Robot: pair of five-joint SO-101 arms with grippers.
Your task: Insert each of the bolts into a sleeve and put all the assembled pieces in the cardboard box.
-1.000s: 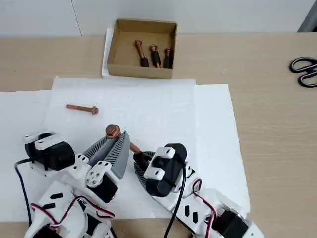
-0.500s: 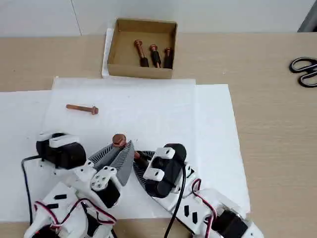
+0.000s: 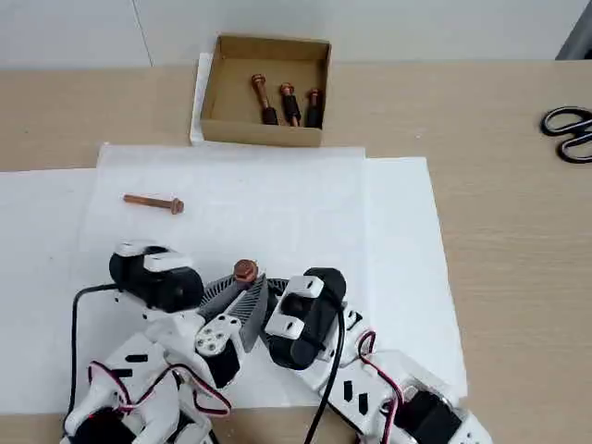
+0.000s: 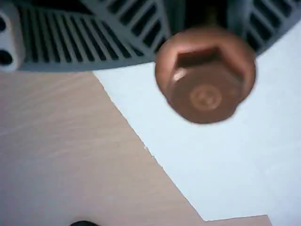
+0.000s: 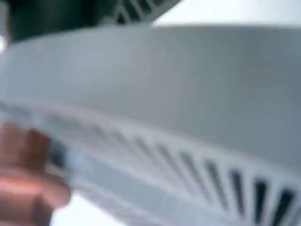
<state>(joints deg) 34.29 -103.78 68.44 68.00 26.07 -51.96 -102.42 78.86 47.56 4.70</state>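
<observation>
Scissors (image 3: 567, 134) lie at the right edge. Lower centre, the left gripper (image 3: 242, 285), clamped on a bolt (image 3: 245, 270), partly hides the right gripper (image 3: 274, 290), whose state cannot be told. A loose bolt (image 3: 154, 202) lies left on the white sheet (image 3: 398, 240). The cardboard box (image 3: 211, 92), upper centre, holds three sleeved bolts (image 3: 289, 104).

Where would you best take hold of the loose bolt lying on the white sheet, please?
Probably mid-shank on the loose bolt, coming straight down from above and closing across its length: it lies flat on the white sheet, with its head at the right end in the high view.
</observation>
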